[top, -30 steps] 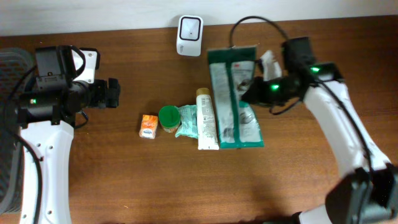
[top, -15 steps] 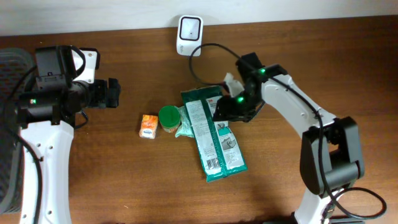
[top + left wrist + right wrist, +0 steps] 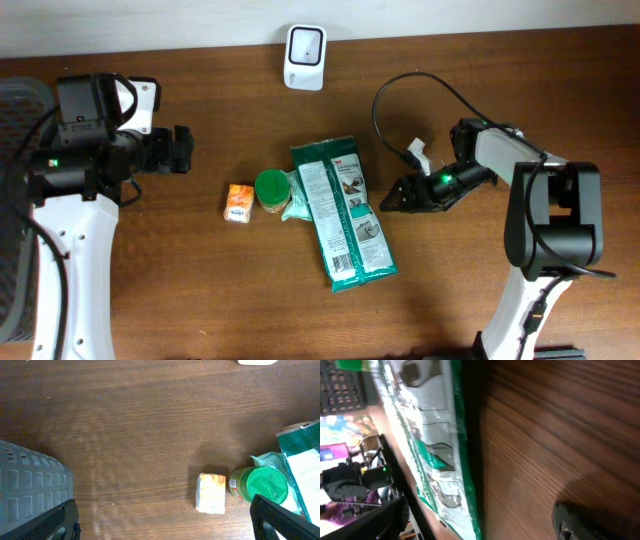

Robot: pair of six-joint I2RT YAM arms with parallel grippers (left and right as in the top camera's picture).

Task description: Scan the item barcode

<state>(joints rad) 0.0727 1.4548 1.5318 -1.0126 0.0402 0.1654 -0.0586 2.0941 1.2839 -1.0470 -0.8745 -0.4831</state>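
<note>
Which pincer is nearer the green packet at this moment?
Right. The right pincer sits just beside the green packet; the left pincer hangs far off on its other side, beyond the orange box.

No wording can be read except "3M". On the green packet [image 3: 345,215], a white printed label [image 3: 325,200], a small red 3M logo [image 3: 345,157] and a barcode [image 3: 343,265] are seen, the rest too small to be made out. The print on the small orange box [image 3: 238,203] is likewise blurred.
</note>
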